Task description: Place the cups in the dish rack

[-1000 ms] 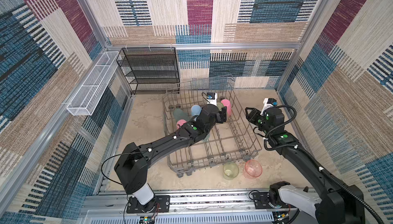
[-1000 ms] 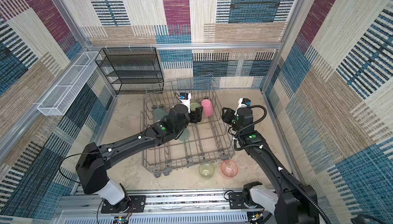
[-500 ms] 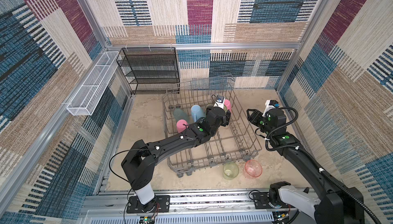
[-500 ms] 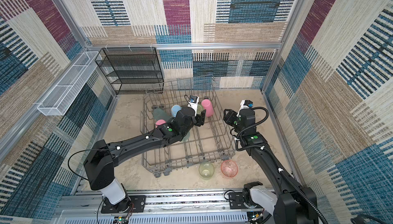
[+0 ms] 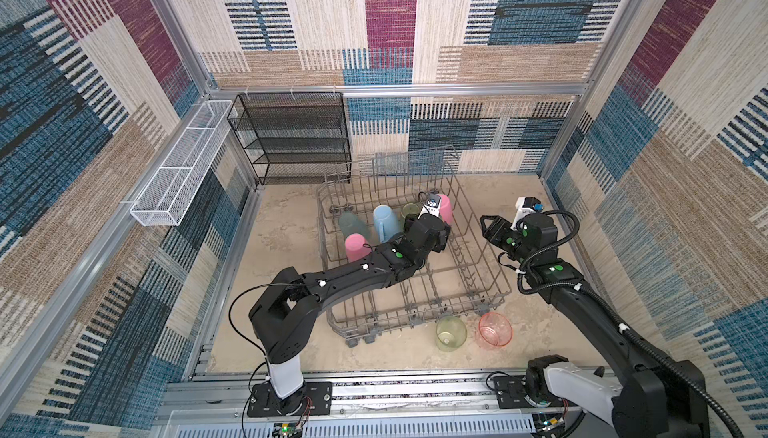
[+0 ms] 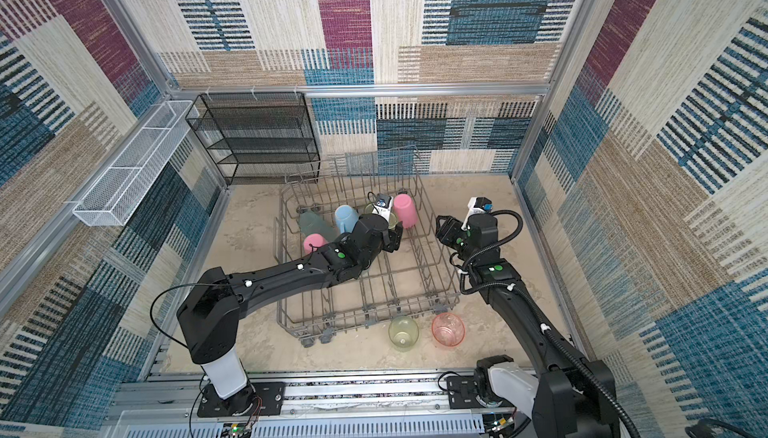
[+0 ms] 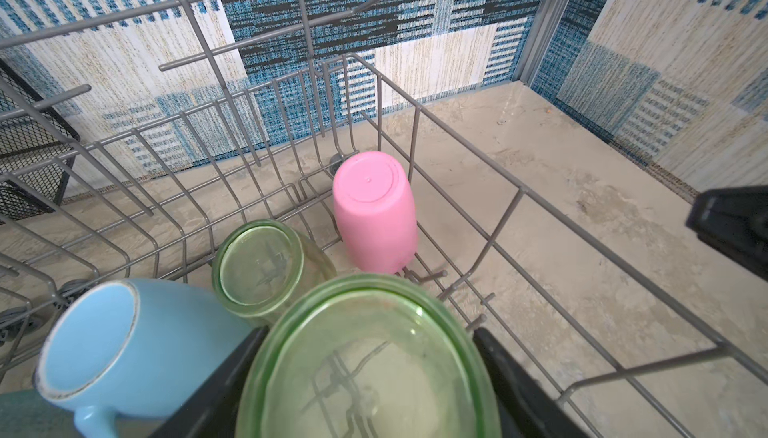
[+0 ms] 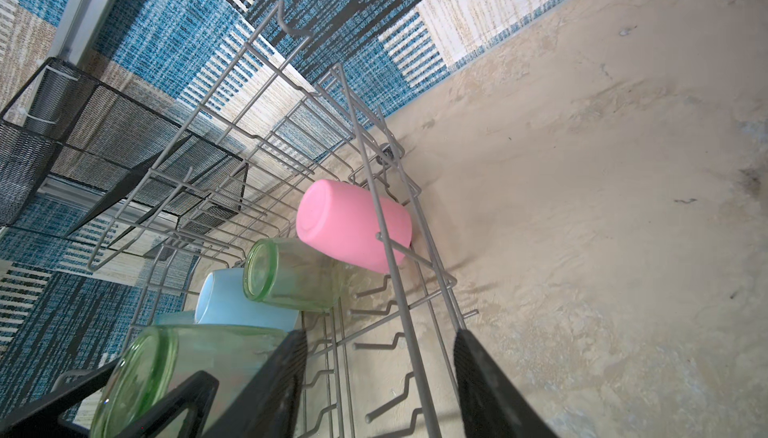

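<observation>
The grey dish rack [image 5: 415, 316] holds a teal cup [image 5: 351, 223], a light-blue mug [image 5: 384, 221], two pink cups [image 5: 356, 246] [image 5: 446, 207] and a yellow-green cup [image 5: 409, 209], all bottom up. Over the rack's back right part, my left gripper [image 7: 372, 390] is shut on another yellow-green cup [image 7: 365, 332], also bottom up. My right gripper [image 8: 380, 377] stands open astride the rack's right rim [image 8: 399, 290], nothing held. On the floor in front of the rack lie a yellow-green cup [image 5: 450, 333] and a pink-orange cup [image 5: 494, 329].
A black mesh shelf unit [image 5: 291, 136] stands against the back wall, left of the rack. A long white mesh basket [image 5: 178, 174] hangs on the left wall. Patterned walls close in on three sides, and the arms' base rail [image 5: 374, 390] runs along the front.
My left gripper has lowered its yellow-green cup over the rack, uncovering more of the blue mug and a pink cup. The right gripper's jaws have widened a little; that arm has barely moved.
</observation>
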`<action>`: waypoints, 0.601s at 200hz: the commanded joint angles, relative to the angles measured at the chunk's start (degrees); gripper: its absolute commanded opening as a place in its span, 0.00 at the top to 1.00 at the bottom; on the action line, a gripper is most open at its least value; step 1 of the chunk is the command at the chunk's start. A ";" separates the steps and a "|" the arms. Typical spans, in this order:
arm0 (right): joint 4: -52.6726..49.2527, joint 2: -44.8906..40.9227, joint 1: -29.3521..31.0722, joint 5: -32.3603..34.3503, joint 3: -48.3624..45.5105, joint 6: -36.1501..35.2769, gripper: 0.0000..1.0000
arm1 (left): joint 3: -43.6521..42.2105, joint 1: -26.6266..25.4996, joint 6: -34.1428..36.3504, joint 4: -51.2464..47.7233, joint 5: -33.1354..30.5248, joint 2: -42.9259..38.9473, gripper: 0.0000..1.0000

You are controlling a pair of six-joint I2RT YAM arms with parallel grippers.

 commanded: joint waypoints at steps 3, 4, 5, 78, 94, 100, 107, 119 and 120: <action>2.45 0.47 -0.06 -1.12 0.36 -0.99 0.41 | -1.15 0.05 0.65 2.68 -1.62 0.32 0.29; 2.46 0.45 -0.09 -1.11 0.37 -0.98 0.41 | -1.18 0.01 0.67 2.77 -1.67 0.28 0.29; 2.46 0.44 -0.06 -1.15 0.38 -0.97 0.41 | -1.29 0.04 0.68 2.86 -1.70 0.31 0.29; 2.45 0.82 -0.11 -1.49 0.39 -1.26 0.41 | -6.28 0.66 1.93 11.00 -2.68 1.87 0.29; 2.29 0.62 -0.11 -1.29 0.10 -1.31 0.41 | -7.29 0.84 1.92 12.72 -2.66 2.26 0.29; 2.29 0.54 -0.15 -1.35 0.08 -1.32 0.41 | -7.49 0.87 1.84 13.24 -2.62 2.42 0.29; 2.22 0.57 -0.16 -1.29 -0.01 -1.31 0.41 | -7.75 1.01 1.84 13.71 -2.60 2.67 0.29; 2.28 0.60 -0.12 -1.27 -0.20 -1.31 0.41 | -8.07 0.99 1.75 14.34 -2.40 3.18 0.29; 2.28 0.61 -0.11 -1.27 -0.22 -1.31 0.41 | -8.07 1.01 1.75 14.40 -2.41 3.21 0.29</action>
